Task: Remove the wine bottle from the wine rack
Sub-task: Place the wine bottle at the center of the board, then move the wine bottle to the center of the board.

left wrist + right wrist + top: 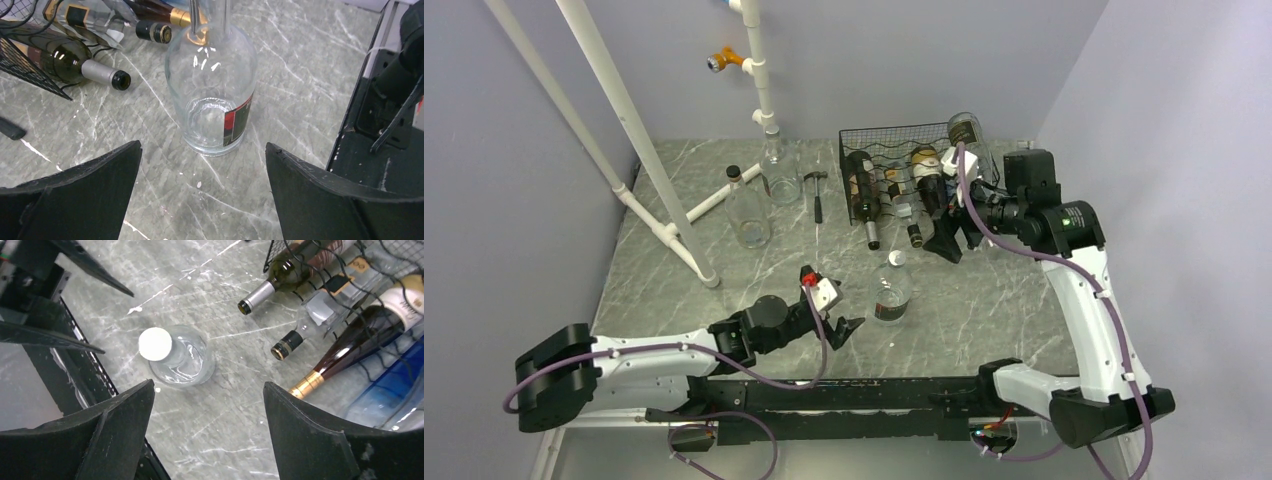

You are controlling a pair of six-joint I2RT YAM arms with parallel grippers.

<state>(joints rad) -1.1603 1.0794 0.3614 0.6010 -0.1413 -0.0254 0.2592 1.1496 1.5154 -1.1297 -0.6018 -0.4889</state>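
Wide apart and empty, the left gripper (202,146) hangs just short of a clear bottle (210,90) standing upright on the table (310,60), clear of the wine rack (894,150), so I judge the take-off done for this one. Jaws likewise apart around nothing, the right gripper (207,384) sits before the rack, where dark bottles (282,277) lie with necks poking past the front wires. Bare table between bottle and rack leaves room to pull back, the hammer (817,200) is off to the left, and a wall (1144,100) crowds the rack's right side

Matt black wire wine rack (894,140), glossy green-glass wine bottle (62,62) — smooth, grey marbled tabletop (300,75).
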